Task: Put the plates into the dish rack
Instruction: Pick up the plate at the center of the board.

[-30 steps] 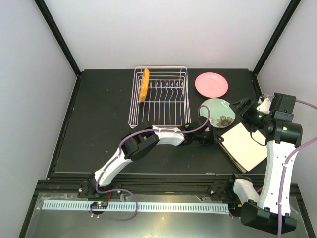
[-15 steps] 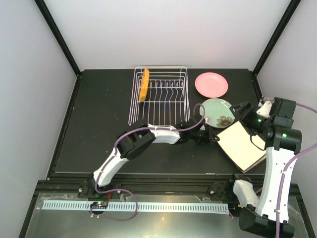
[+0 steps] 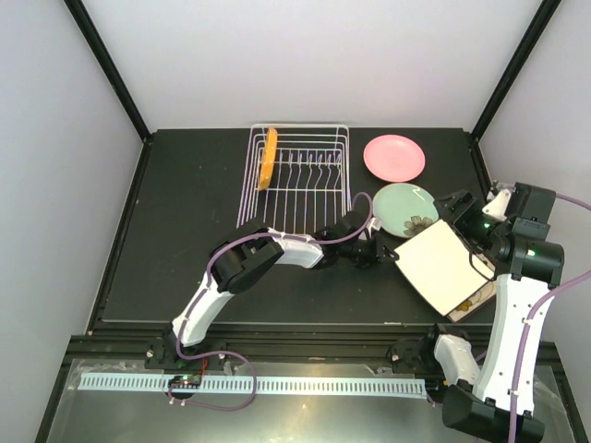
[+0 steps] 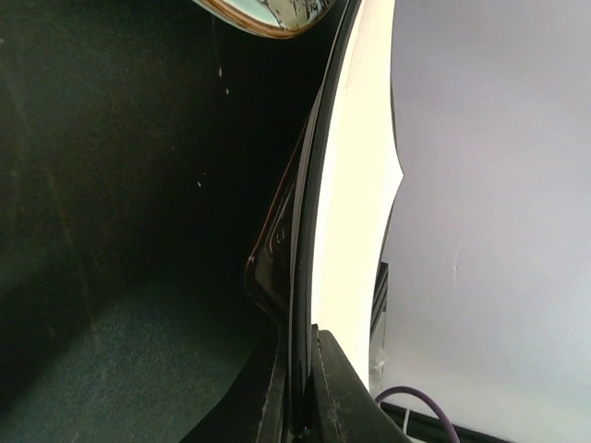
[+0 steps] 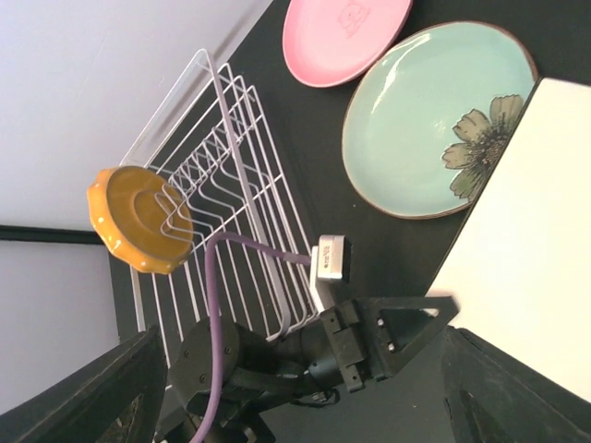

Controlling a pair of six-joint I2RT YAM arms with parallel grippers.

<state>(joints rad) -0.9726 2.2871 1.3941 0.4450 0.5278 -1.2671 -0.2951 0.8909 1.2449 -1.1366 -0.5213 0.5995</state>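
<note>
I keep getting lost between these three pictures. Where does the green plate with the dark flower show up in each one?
Top external: the green flower plate lies flat, right of centre.
Left wrist: only a sliver of the green flower plate shows at the top edge.
Right wrist: the green flower plate is whole, upper right.
Shared landmark: the white square plate, next to it in every view.

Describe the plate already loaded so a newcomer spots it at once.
Find the white wire dish rack at the back of the black table. At its left end the small orange plate stands on edge. It alone is orange, and it alone is in the rack.
</note>
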